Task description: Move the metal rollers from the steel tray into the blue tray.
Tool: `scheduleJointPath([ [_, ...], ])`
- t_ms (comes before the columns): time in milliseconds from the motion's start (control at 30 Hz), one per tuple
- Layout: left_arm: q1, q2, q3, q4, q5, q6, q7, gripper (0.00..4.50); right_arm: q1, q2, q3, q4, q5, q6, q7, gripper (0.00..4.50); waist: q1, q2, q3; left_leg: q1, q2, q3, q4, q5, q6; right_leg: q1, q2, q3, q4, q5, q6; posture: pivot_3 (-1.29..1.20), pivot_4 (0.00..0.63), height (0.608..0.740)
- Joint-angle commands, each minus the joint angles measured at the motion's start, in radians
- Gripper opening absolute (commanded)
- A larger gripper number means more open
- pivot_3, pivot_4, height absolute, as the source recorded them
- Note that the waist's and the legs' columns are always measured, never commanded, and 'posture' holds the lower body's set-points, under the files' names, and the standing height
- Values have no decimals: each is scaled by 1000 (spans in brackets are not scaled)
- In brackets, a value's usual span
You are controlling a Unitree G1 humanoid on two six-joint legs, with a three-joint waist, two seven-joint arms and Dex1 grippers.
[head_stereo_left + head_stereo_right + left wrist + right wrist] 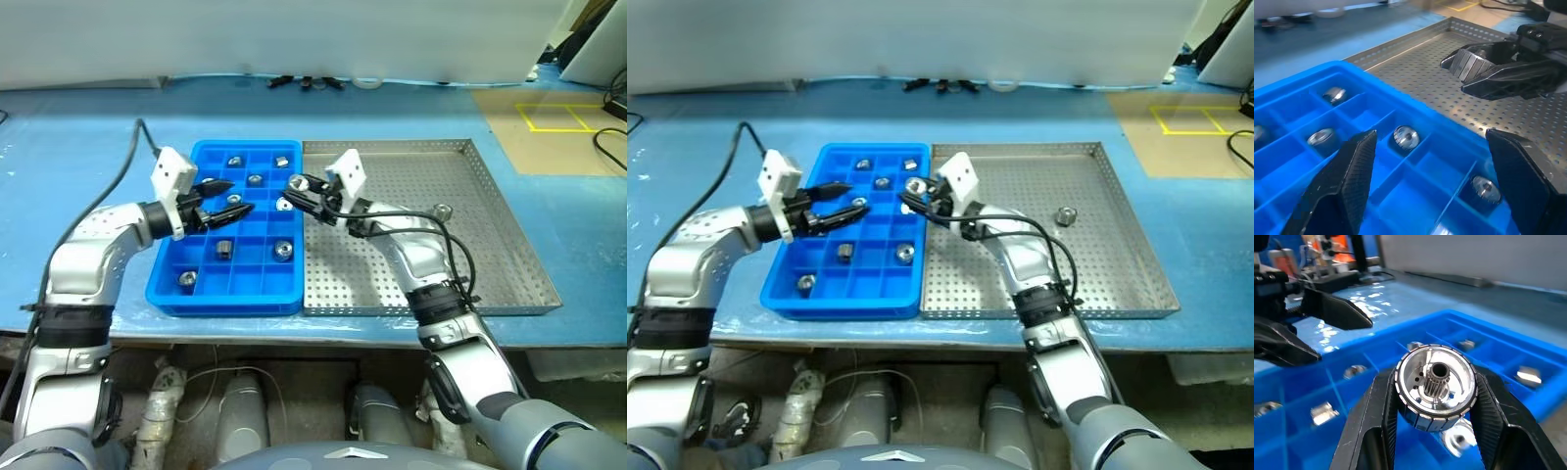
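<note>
My right gripper (293, 185) is shut on a metal roller (1435, 387), a shiny cylinder with a toothed hub. It holds the roller above the right edge of the blue tray (220, 302), where that tray meets the steel tray (470, 264). Several rollers lie in the blue tray's compartments, one of them (283, 250) near the front right. One roller (443, 211) rests on the steel tray's perforated floor at the right. My left gripper (240, 196) hovers open over the blue tray's left half, with nothing between its fingers (1347, 186).
Both trays sit side by side on a blue tabletop (78, 166). Loose cables (306, 83) lie at the table's back edge. A brown surface with yellow markings (558, 117) lies at the far right.
</note>
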Motion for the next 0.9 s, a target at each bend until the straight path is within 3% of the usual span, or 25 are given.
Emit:
scheduleJointPath([
  [33, 103, 43, 76, -120, -42, 22, 18, 3746, -59, 32, 10, 55, 8, -44, 36, 1676, 12, 0, 0, 0, 0, 0, 0, 0, 0, 0, 0, 0, 0, 0, 0, 163, 150, 740],
  [333, 280, 74, 170, -215, -90, 53, 85, 3746, -101, 105, 31, 243, -20, -127, 89, 1676, 38, 0, 0, 0, 1, -3, -5, 2, -4, -1, 0, 0, 0, -1, -1, 226, 150, 740],
  [533, 282, 53, 144, -251, -112, 72, 131, 3746, -94, 151, 46, 307, -45, -170, 101, 1676, 44, 0, 0, -1, 1, -3, -6, 2, -4, -1, 0, 1, 0, -1, -1, 212, 150, 740],
  [767, 235, 49, 91, -235, -115, 76, 138, 3746, -155, 203, 37, 471, -114, -277, 1, 1676, 42, 0, 0, -1, 1, -3, -5, 3, -5, -2, 1, 1, 1, -1, -1, 185, 150, 740],
  [900, 222, 50, 73, -231, -117, 77, 133, 3746, -179, 201, 27, 526, -143, -315, -45, 2974, 42, 0, 0, -1, 1, -3, -5, 3, -5, -2, 1, 1, 1, -1, -1, 175, 150, 740],
])
